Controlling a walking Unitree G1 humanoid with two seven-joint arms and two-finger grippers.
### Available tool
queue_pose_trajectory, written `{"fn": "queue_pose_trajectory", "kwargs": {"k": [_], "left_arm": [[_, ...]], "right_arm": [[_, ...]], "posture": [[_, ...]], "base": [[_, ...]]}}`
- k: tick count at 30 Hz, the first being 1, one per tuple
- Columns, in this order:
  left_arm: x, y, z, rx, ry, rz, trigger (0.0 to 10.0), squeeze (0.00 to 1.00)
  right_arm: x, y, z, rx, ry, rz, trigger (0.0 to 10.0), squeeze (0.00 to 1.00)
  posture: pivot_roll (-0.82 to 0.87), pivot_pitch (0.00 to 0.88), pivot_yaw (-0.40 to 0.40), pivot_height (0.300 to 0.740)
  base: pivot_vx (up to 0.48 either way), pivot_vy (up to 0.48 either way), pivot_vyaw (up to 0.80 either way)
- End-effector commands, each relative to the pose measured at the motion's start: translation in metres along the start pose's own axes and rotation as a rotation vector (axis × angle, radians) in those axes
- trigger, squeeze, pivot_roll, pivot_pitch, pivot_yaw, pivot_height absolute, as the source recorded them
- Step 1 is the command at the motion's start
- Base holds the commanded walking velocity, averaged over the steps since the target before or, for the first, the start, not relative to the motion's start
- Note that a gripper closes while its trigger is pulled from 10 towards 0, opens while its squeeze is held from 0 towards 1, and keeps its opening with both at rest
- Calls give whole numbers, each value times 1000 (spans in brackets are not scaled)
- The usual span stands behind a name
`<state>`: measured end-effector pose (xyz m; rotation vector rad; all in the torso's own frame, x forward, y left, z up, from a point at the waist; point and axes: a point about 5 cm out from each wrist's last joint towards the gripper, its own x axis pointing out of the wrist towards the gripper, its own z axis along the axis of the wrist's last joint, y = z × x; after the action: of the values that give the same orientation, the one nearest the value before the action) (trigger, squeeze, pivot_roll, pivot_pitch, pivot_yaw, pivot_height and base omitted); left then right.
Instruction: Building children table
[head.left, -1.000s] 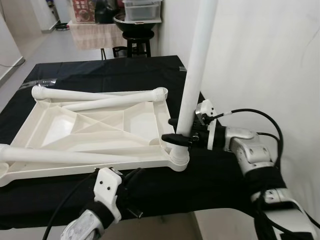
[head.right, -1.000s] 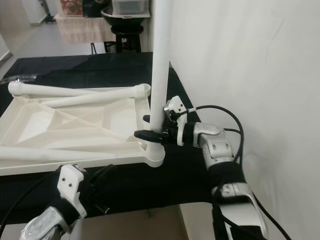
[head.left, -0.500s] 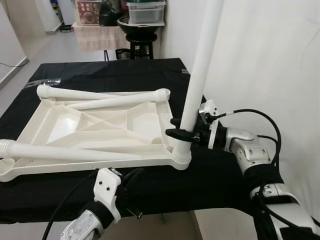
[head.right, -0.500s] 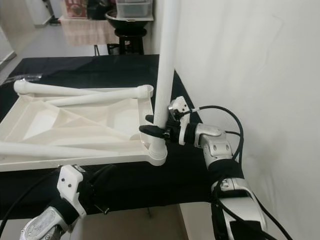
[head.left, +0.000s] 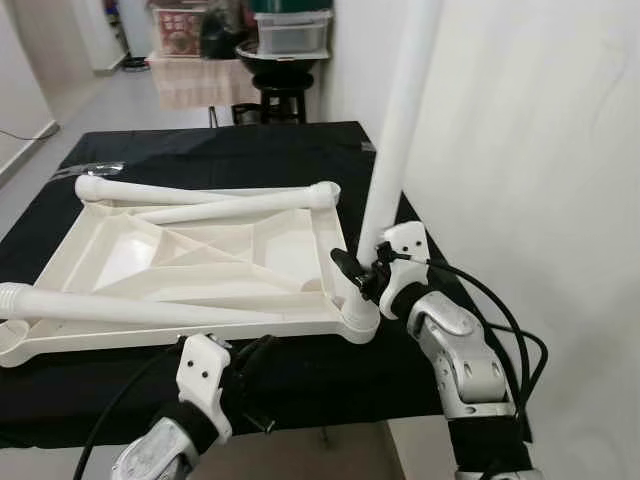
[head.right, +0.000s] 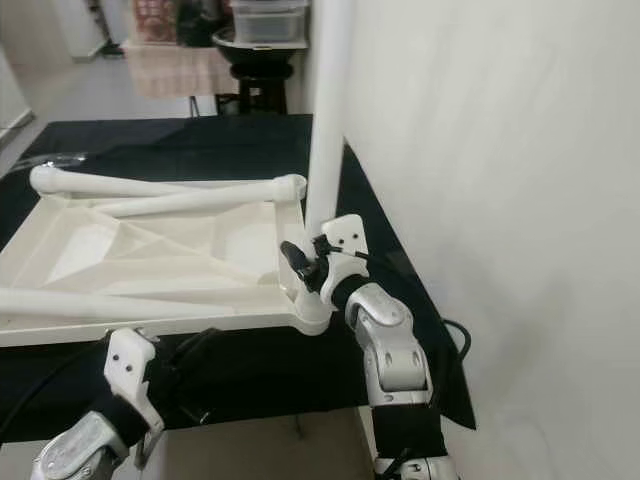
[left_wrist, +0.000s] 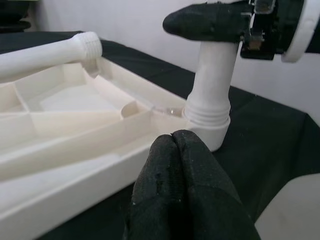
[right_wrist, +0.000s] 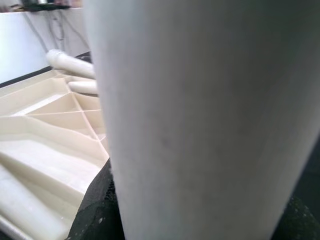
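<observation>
Gripping the upright leg (head.left: 395, 130) low near its corner socket, your right claw (head.left: 357, 272) holds stiff, light, slippery plastic; left claw (left_wrist: 182, 150) clenched empty.

right hand (head.left: 352, 272) clamped, left hand (left_wrist: 182, 165) closed

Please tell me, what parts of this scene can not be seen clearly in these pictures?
- Upright leg: its top is cut off by the upper edge in both eye views.
- Right end effector: its far finger is hidden behind the leg; the right wrist view is blurred white leg.
- Socket thread: how deeply the leg is screwed in cannot be told.
- Long leg: it covers part of the tabletop just inside the near rim.
- Left end effector: shut, holding nothing.
</observation>
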<state>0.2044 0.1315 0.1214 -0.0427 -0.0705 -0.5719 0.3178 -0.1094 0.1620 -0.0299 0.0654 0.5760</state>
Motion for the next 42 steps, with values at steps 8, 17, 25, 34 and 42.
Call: {"fn": "queue_pose_trajectory", "kwargs": {"k": [8,17,25,34,42], "left_arm": [[2,-2,1,-10,-2,-1,10000,0],[4,-6,3,-12,-8,-4,10000,0],[5,-8,2,-13,-6,-5,10000,0],[4,-10,1,-15,-2,-4,10000,0],[3,-11,1,-17,1,-6,10000,0]], "right_arm": [[5,7,8,45,49,243,10000,1000],[9,-13,25,-9,21,699,10000,0],[24,-29,25,28,79,734,0,0],[23,-35,22,39,89,777,0,0],[22,-44,11,-7,90,597,0,0]], "posture": [[-14,46,-35,740],[12,38,-54,740],[23,38,-52,740],[35,41,-54,740],[29,40,-60,740]], "base": [[0,0,0],[0,0,0],[0,0,0],[0,0,0],[0,0,0]]}}
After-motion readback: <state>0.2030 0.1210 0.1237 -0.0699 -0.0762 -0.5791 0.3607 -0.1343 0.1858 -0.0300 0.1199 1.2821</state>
